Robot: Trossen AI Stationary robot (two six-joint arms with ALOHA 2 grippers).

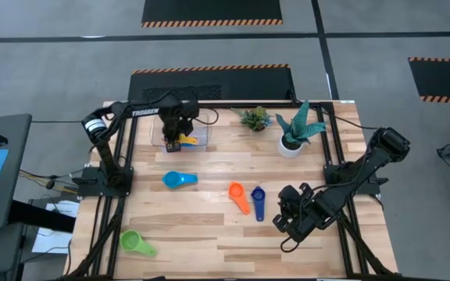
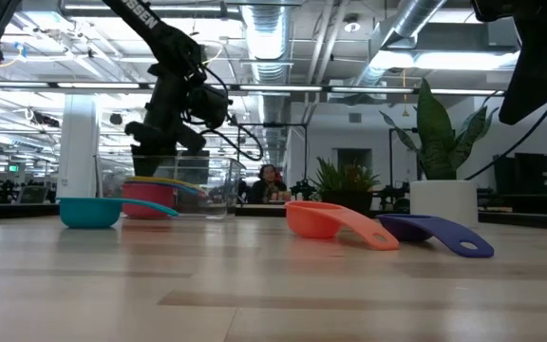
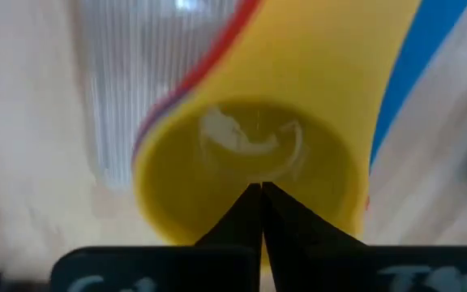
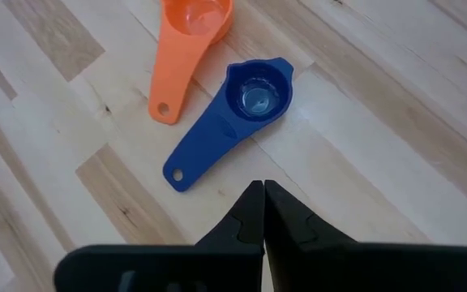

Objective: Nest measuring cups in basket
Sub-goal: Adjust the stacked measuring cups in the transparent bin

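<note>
The clear basket [image 1: 202,131] stands at the table's far left. A yellow cup [image 3: 242,146] lies in it on top of a red cup [image 2: 145,199], with a blue handle [image 3: 428,49] beside them. My left gripper [image 3: 262,193] points straight down over the yellow cup's bowl, shut. On the bare table lie a light blue cup [image 1: 180,179], an orange cup [image 1: 239,195], a dark blue cup [image 1: 258,201] and a green cup [image 1: 137,243]. My right gripper [image 4: 263,191] hangs shut above the table, just right of the dark blue cup [image 4: 233,113], touching nothing. My left gripper's shut fingertips point down into the mouth of the yellow cup's bowl [image 3: 217,134]. I cannot tell whether they touch it. In the low view the fingers [image 2: 150,150] seem to end at about the height of the basket's rim, above the stacked cups.
A small green plant [image 1: 255,119] and a taller plant in a white pot [image 1: 291,144] stand at the far edge, right of the basket. The cups on the table lie apart, with bare wood between them. A person sits in the room far behind the table.
</note>
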